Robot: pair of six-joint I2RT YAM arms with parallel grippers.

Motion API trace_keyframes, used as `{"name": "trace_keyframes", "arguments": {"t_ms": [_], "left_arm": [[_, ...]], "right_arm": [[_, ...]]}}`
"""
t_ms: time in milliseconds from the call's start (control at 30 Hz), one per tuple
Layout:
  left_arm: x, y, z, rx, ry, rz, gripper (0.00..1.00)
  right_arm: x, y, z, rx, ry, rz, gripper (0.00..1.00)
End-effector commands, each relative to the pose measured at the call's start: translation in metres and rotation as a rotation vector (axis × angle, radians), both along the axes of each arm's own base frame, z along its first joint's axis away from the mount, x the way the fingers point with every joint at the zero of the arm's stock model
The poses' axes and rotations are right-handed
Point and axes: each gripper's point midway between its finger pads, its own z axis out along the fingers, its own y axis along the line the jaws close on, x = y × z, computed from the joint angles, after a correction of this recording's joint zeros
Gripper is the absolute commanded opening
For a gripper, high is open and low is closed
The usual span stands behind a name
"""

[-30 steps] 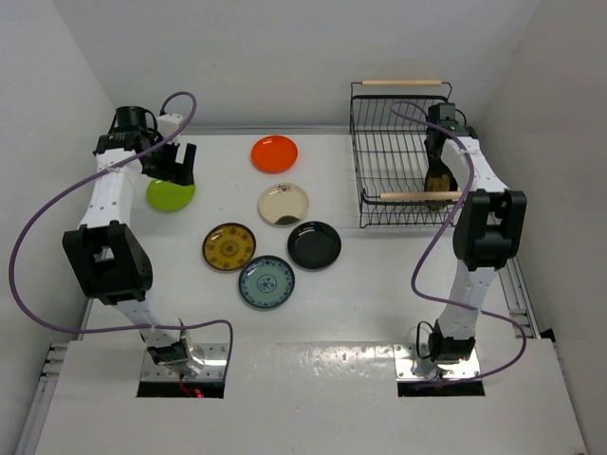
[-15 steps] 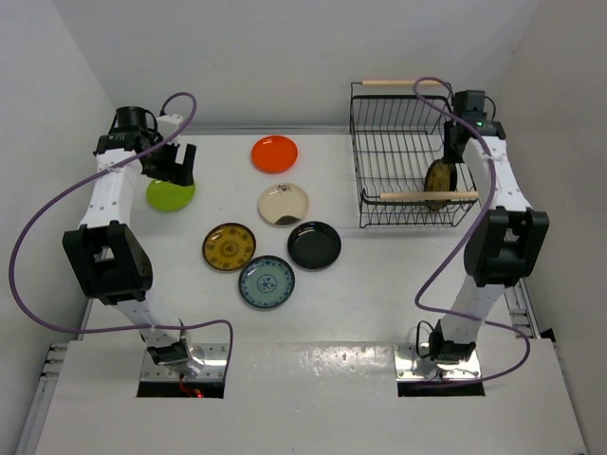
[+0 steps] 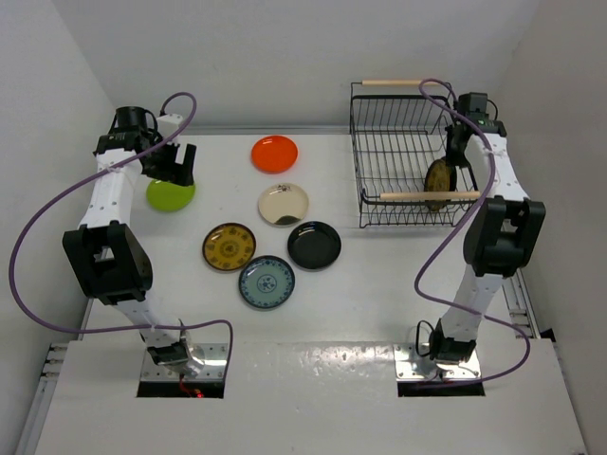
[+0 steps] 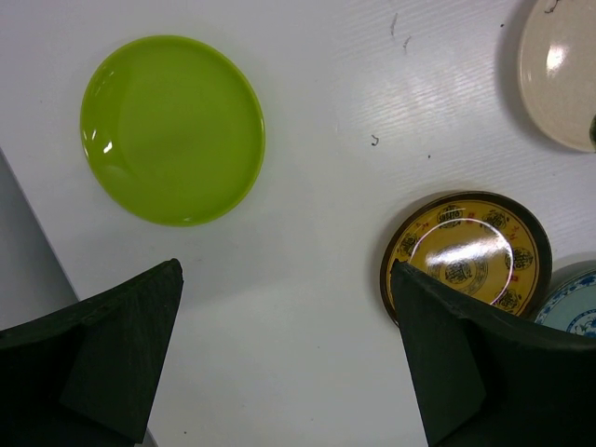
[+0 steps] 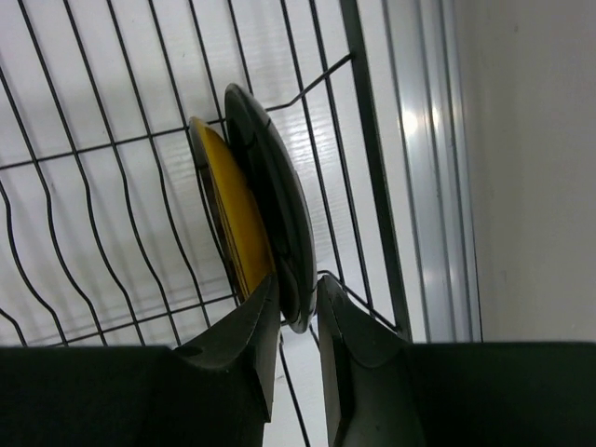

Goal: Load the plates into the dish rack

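The black wire dish rack (image 3: 357,142) stands at the back right. Two plates stand on edge in it, one black and one yellow-brown. My right gripper (image 3: 453,163) reaches down into the rack, and its fingers (image 5: 298,279) are closed on the black plate's rim. On the table lie the orange-red (image 3: 274,154), lime green (image 3: 171,194), cream (image 3: 283,204), yellow-brown patterned (image 3: 229,246), glossy black (image 3: 314,245) and blue-grey (image 3: 266,282) plates. My left gripper (image 3: 175,171) is open and empty (image 4: 287,268) above the table beside the green plate (image 4: 172,128).
The rack has two light wooden handles, one at the near side (image 3: 417,196) and one at the back. White walls close in behind and at both sides. The right arm's purple cable loops over the rack.
My right arm has straightened and its wrist has risen toward the rack's back right. The yellow-brown plate in the rack has stayed in place. The left arm has not moved.
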Motion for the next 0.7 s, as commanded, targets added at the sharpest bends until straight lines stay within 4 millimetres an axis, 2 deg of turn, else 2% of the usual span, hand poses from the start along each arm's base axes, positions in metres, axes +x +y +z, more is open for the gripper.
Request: {"name": "trace_keyframes", "arguments": {"t_ms": [0,167,333,467,600,667], "left_arm": [[0.001,0.000,0.011,0.017,-0.039,-0.010,0.98],[0.001,0.001,0.011,0.024,-0.038,-0.004,0.98],[0.001,0.001,0.011,0.024,-0.038,-0.004,0.98],[0.001,0.001,0.011,0.024,-0.038,-0.004,0.98],[0.001,0.001,0.011,0.024,-0.038,-0.004,0.98],[0.001,0.001,0.011,0.024,-0.038,-0.004,0.98]], "right_arm": [[0.002,0.003,0.000,0.035,-0.010,0.002,0.23],[-0.001,-0.003,-0.013,0.023,0.021,-0.017,0.23],[-0.005,-0.014,-0.025,-0.032,0.061,-0.049,0.19],[-0.003,-0.015,-0.034,-0.038,0.072,-0.032,0.16],[-0.007,-0.010,-0.043,-0.022,0.090,-0.010,0.09],[-0.010,-0.009,-0.041,-0.020,0.089,-0.010,0.00]]}}
